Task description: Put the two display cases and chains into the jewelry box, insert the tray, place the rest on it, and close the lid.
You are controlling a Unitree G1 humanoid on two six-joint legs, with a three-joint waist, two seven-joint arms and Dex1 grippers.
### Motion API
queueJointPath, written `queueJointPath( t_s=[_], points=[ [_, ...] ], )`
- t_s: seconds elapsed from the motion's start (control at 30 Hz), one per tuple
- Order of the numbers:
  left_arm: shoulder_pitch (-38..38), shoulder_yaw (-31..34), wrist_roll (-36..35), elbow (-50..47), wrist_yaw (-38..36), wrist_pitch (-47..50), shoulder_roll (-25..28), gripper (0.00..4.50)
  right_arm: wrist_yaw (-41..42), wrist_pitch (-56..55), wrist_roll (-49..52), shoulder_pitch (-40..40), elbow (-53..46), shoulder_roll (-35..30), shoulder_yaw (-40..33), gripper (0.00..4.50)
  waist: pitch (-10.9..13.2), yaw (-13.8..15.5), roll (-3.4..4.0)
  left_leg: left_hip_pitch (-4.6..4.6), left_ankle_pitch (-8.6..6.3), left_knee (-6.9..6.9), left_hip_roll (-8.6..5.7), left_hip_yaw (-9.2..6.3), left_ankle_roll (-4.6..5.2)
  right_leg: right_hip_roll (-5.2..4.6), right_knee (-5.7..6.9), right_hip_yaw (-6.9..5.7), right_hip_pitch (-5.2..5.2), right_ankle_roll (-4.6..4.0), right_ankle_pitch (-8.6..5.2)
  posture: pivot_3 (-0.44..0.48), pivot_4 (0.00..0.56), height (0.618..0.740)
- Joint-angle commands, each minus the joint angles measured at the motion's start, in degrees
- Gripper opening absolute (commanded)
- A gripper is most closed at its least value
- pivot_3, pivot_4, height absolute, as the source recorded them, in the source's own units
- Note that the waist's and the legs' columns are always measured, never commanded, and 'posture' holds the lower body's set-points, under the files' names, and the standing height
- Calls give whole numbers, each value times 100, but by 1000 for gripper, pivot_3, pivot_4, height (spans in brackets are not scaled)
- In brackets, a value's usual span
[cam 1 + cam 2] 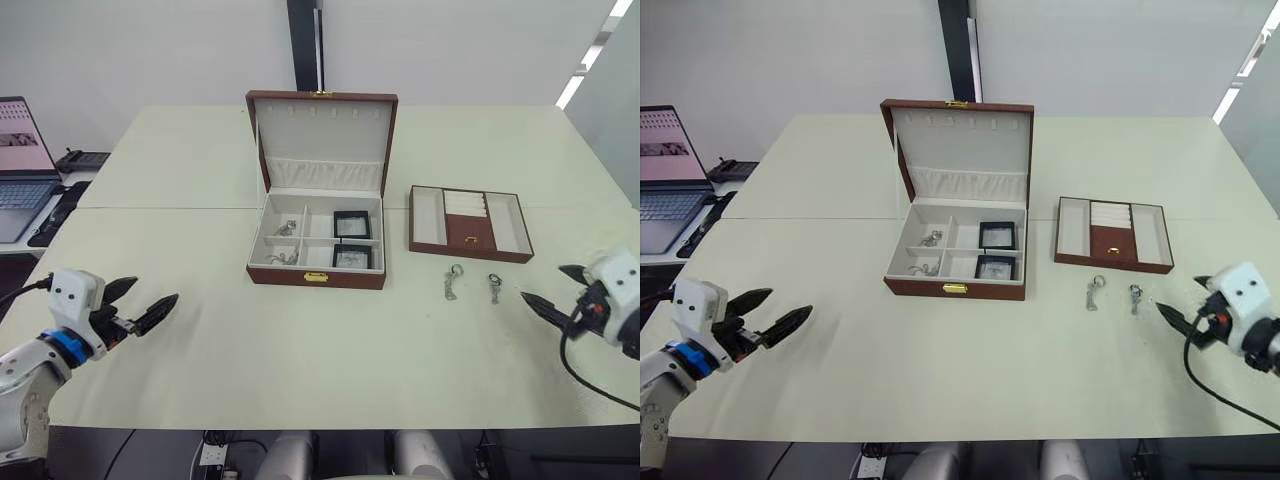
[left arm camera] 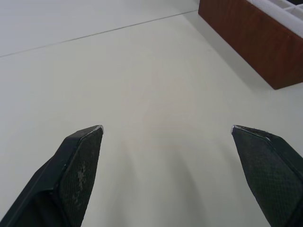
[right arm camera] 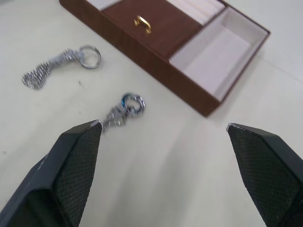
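The jewelry box stands open mid-table, its lid upright at the back. Both display cases lie in its right compartments. The chains lie in its left ones. To the right of the box sits the tray on the table. In front of the tray lie two silver ring trinkets. My left gripper is open and empty, low at the front left, well short of the box. My right gripper is open and empty, just right of the trinkets.
A laptop and a black device sit on a side desk at the far left. A seam crosses the table behind the box's front half. The table's front edge runs well below both grippers.
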Motion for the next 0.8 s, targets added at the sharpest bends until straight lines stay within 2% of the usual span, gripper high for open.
queueJointPath(
  t_s=[0.03,0.47,0.63,0.8],
  points=[
    [130,224,29,-222,255,-65,-91,4500,-111,-499,-5,263,96,62,-239,4482,-1,-5,1,2,0,0,0,0,0,0,0,0,2,0,0,0,150,740],
    [226,151,-200,-795,529,233,-331,4500,-305,-849,195,454,318,69,-267,4482,-1,3,1,33,-1,-3,1,-2,1,0,-10,-2,42,0,-1,0,150,740],
    [185,49,-111,-787,232,28,-170,4500,-261,-886,200,513,287,31,-195,4482,-1,3,1,42,-3,-4,1,-2,5,0,-14,-2,53,0,-1,0,150,740],
    [111,-262,-194,-1357,-542,-70,254,4500,-257,-729,318,369,79,-74,-157,4482,-1,3,1,45,-5,-5,2,-1,7,0,-14,-1,55,0,-1,0,150,740]
  ],
)
